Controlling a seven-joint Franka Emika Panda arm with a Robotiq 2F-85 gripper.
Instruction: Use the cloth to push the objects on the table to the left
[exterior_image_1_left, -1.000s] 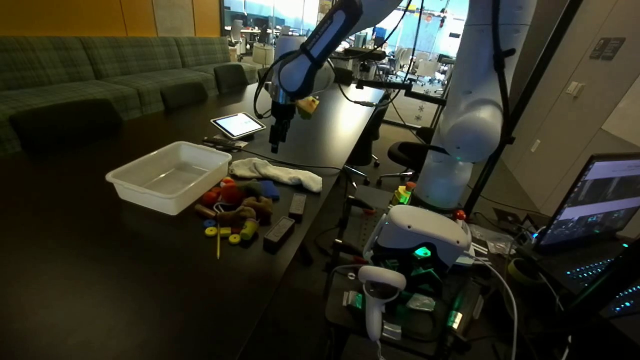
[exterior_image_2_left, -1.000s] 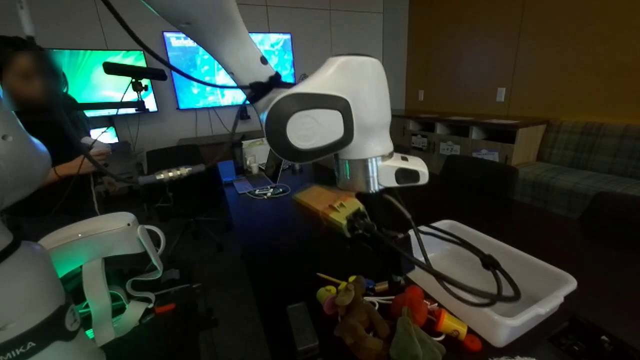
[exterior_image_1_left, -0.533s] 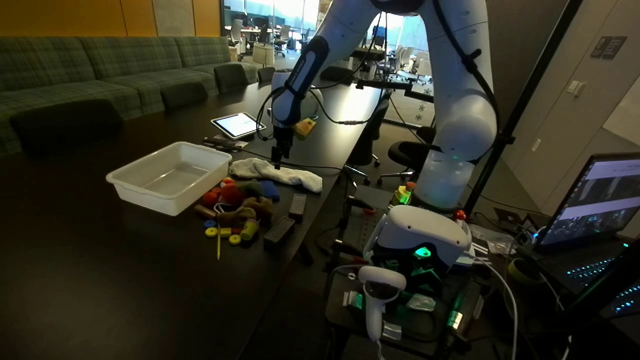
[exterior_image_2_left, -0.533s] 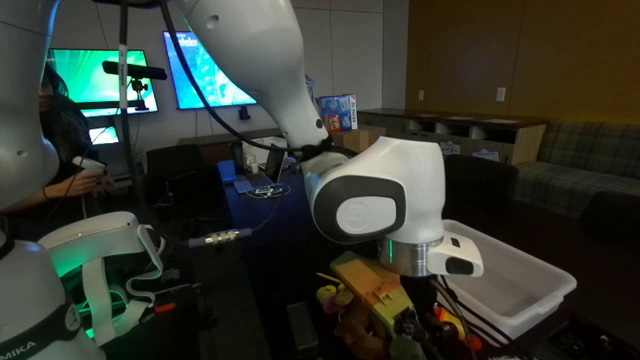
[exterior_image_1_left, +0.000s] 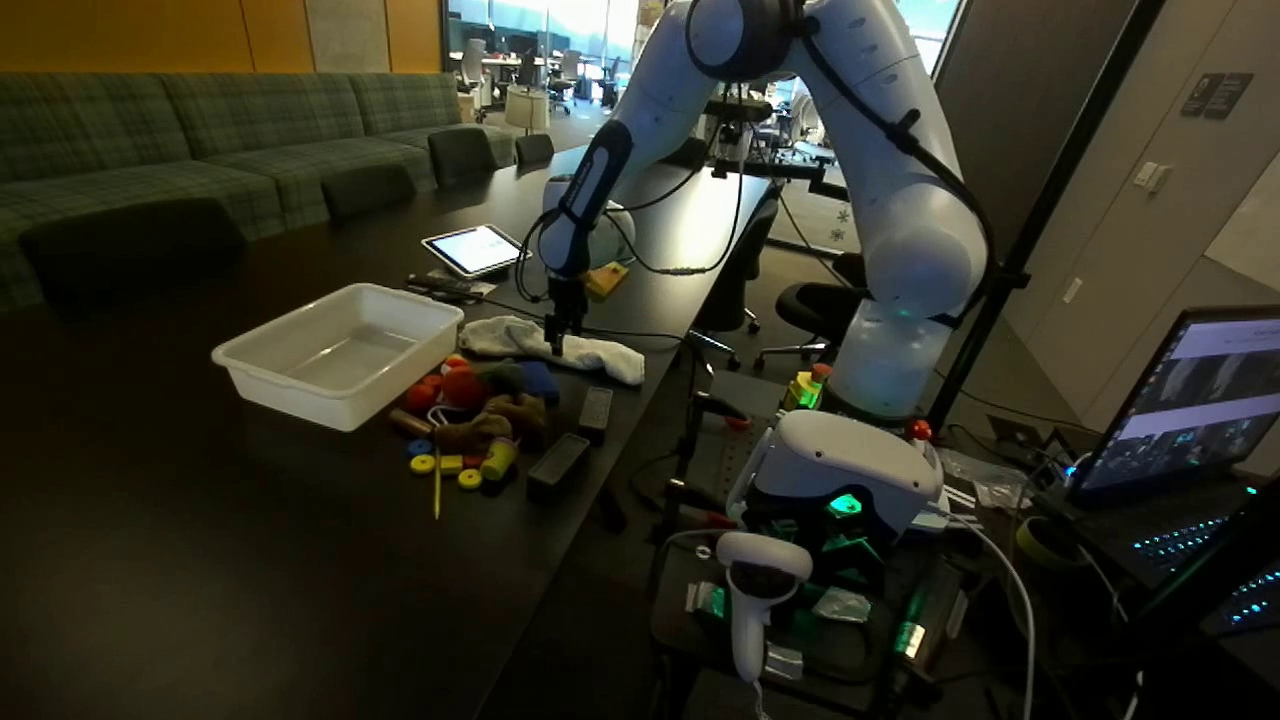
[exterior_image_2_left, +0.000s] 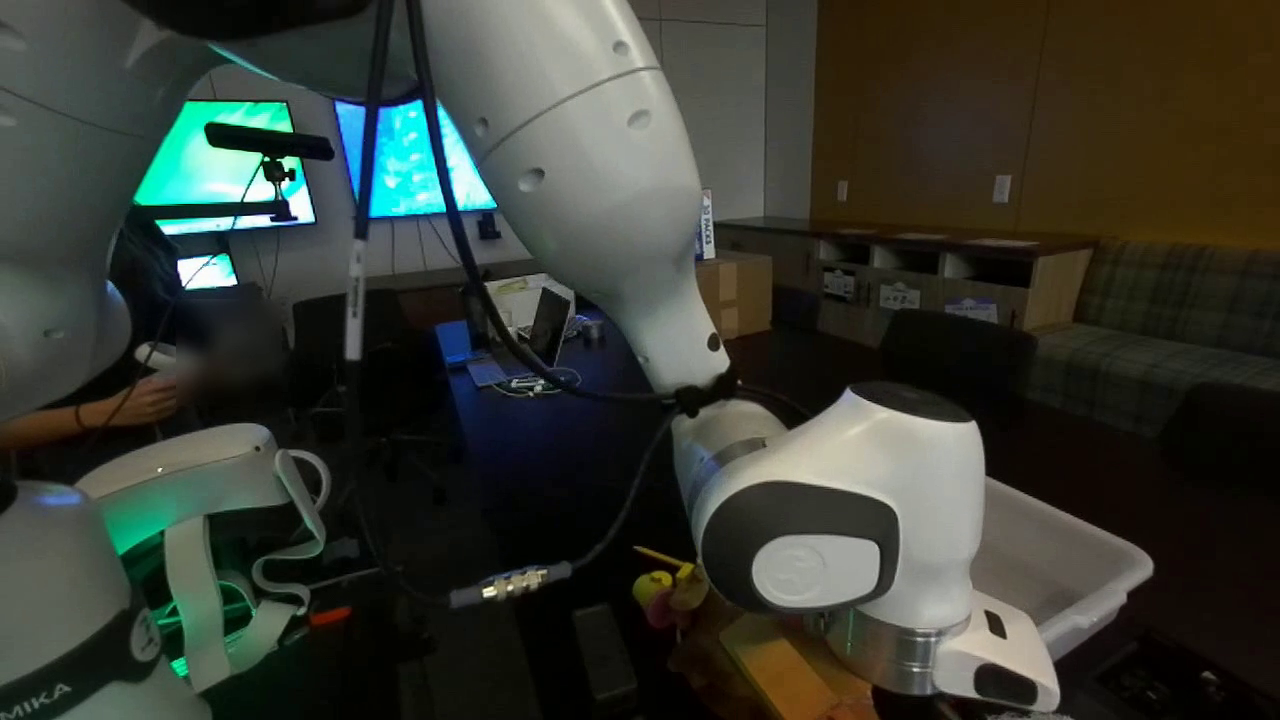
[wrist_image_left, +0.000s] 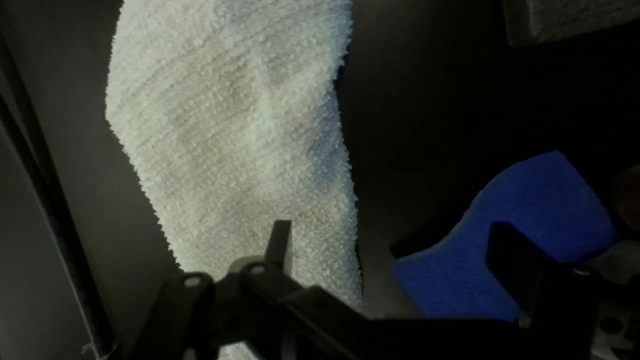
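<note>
Gripper (wrist_image_left: 390, 236), jaws spread, white cloth (wrist_image_left: 240, 130) below, on one finger's side

Long table (exterior_image_1_left: 240, 560), near-black, sheen at the far end. White tray (exterior_image_1_left: 290, 396) on it; just beside, a huddle of small objects (exterior_image_1_left: 472, 432), red, brown, yellow, a thin yellow pencil (exterior_image_1_left: 437, 490) poking toward me. Two grey blocks (exterior_image_1_left: 560, 462) near the table's edge. Pale cloth (wrist_image_left: 235, 140) stretched behind, blue piece (wrist_image_left: 530, 210) nearby. Beyond: black cable (wrist_image_left: 70, 255), lit tablet (exterior_image_1_left: 476, 249).
</note>
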